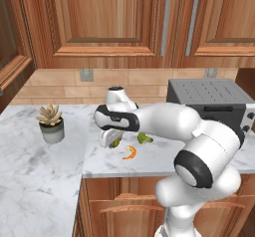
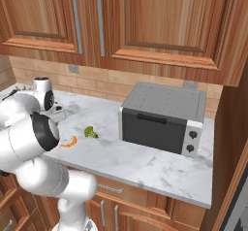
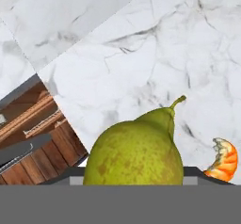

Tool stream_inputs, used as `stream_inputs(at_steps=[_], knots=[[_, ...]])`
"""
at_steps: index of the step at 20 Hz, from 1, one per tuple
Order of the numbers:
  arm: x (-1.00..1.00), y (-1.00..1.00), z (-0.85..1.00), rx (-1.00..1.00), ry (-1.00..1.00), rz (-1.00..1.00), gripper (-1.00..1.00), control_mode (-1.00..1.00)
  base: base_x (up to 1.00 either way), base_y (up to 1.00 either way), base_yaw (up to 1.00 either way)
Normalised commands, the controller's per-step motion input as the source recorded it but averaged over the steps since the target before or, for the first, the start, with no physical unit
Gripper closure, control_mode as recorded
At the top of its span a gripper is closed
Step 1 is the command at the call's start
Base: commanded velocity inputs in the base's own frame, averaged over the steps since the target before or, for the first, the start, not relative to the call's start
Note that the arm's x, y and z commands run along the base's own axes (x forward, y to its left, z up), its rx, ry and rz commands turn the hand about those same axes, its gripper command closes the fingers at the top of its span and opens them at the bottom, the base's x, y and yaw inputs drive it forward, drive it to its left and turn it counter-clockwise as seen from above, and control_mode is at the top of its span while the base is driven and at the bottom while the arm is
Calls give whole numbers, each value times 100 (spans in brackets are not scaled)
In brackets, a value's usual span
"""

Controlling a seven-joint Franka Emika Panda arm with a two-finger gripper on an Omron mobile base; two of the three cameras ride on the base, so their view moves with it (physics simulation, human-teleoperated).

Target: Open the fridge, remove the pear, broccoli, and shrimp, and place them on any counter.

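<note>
Counter (image 1: 55, 176) spreads under my pincer (image 1: 110, 140), which seems to grip the pear (image 3: 136, 152) just above the marble. Broccoli (image 1: 145, 138) sits just beside it, shrimp (image 1: 130, 153) nearby, both on the slab.

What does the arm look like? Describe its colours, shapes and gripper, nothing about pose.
The arm is glossy white, built of thick rounded segments. Its joints are marked by dark, near-black rings and caps, the largest at the elbow. The same white shells and a black joint ring show in the right base view. The gripper is a small white block. No cables are visible, but a small light marking shows on the black band near the wrist.
</note>
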Motion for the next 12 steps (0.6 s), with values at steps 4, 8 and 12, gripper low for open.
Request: stream_inputs(at_steps=[4, 8, 12], knots=[[52, 3, -46, -3, 0, 2, 100, -100, 0, 0, 0], [34, 1, -48, -5, -1, 0, 100, -100, 0, 0, 0], [24, 0, -55, -3, -1, 0, 100, -100, 0, 0, 0]])
